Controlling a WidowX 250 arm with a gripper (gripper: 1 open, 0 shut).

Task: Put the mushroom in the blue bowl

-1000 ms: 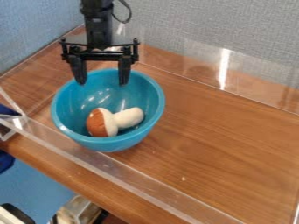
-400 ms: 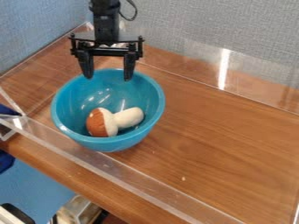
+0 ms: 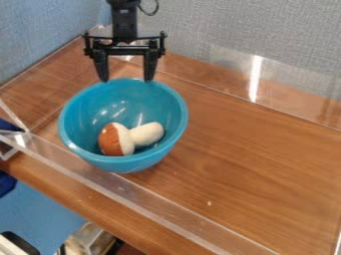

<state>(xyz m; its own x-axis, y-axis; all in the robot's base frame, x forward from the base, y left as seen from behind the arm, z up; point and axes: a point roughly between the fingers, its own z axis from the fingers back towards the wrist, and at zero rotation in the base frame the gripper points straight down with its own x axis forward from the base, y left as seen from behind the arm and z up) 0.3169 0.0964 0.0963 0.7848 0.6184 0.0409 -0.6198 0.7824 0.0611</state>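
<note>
The mushroom, reddish-brown cap and cream stem, lies on its side inside the blue bowl, toward the bowl's front. The turquoise bowl rests on the wooden table at left of centre. My gripper hangs above the bowl's far rim, its two black fingers spread wide and pointing down. It is open with nothing between the fingers and clear of the mushroom.
The wooden tabletop is ringed by a low clear acrylic wall at the front, left and back right. A grey-blue wall stands behind the arm.
My gripper has risen and drifted back and slightly right, away from the bowl, staying open. Mushroom and bowl have not moved.
</note>
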